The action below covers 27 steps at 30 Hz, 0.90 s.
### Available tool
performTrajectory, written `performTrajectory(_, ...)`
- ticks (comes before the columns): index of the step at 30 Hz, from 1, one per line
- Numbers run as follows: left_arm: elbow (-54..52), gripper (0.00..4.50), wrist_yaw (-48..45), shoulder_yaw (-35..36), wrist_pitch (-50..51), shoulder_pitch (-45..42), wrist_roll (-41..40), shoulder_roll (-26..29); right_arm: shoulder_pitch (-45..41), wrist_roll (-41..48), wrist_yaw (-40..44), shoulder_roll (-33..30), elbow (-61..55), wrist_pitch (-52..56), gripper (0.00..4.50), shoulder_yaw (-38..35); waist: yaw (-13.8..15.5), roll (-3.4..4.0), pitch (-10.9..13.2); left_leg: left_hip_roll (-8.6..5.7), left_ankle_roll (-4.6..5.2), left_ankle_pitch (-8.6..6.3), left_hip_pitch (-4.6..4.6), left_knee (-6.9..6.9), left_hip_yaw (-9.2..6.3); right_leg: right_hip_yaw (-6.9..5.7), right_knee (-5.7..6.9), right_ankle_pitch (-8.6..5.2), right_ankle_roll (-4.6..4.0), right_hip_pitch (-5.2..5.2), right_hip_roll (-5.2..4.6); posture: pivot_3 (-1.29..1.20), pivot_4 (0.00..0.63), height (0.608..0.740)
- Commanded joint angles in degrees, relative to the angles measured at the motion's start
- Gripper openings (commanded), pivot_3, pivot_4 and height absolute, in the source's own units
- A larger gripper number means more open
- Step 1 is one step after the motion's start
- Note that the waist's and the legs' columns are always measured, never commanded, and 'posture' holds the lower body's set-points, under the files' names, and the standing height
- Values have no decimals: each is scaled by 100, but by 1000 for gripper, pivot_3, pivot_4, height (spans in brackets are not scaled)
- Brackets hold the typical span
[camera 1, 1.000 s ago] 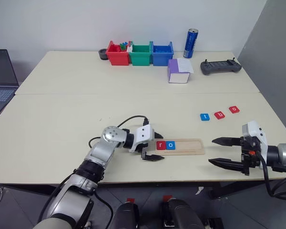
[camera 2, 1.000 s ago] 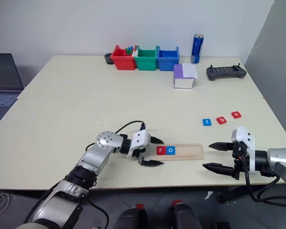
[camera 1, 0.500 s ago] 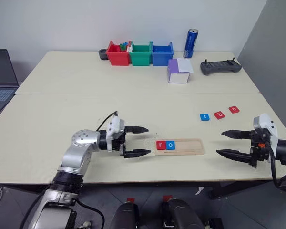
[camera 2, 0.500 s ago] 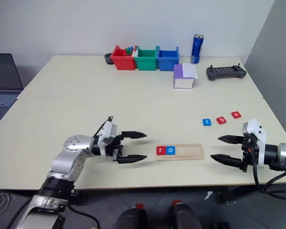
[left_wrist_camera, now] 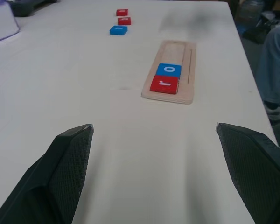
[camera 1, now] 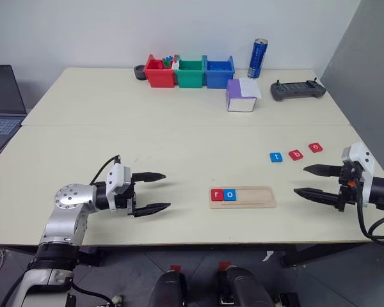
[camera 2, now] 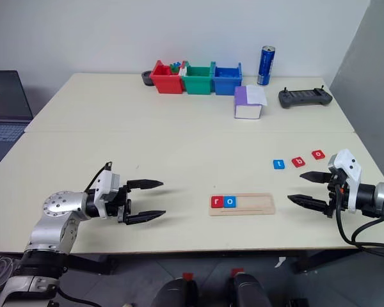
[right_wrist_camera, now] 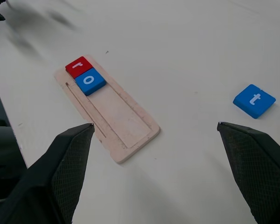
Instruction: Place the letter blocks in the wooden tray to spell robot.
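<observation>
Both end effectors hang released and empty: the left end effector (camera 1: 148, 190) well left of the wooden tray (camera 1: 242, 197), the right end effector (camera 1: 319, 181) just right of it.

The tray holds a red r (camera 1: 217, 194) and blue o (camera 1: 230, 194). The blue t (camera 1: 276, 157), red b (camera 1: 296, 154) and red o (camera 1: 315, 147) lie loose behind. The likely slip is taking the nearest t instead of b, or nudging the light tray.

The bins (camera 1: 189, 71), can (camera 1: 256, 58), box (camera 1: 241, 94) and controller (camera 1: 297, 90) stand well back along the worktop (camera 1: 115, 147), blocking nothing.

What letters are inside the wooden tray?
The wooden tray holds a red r block and a blue o block, side by side at its left end. The rest is bare; nothing is covered.
</observation>
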Motion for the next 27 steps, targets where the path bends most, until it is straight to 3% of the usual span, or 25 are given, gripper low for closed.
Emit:
performTrajectory(1, 216, 4461, 23, 227, -510, -96, -40, -71, -159, -121, 10, -7, 3, -198, 4500, 54, 15, 0, 0, 0, 0, 0, 0, 0, 0, 0, -1, 0, 0, 0, 0, 0, 150, 740)
performTrajectory(13, -9, 4461, -579, 144, -430, 96, -391, -79, -419, -203, 74, 122, 171, -271, 4500, 280, 45, 0, 0, 2, 2, -1, -1, 0, 3, 0, -3, 0, 0, 0, 0, 0, 150, 740)
performTrajectory(27, -410, 4461, -295, 179, -12, -152, -601, -243, -332, -135, 198, 102, 20, -212, 4500, 242, 46, 0, 0, 2, 2, -2, -1, -1, 4, 0, -3, 0, 0, -1, 1, 0, 150, 740)
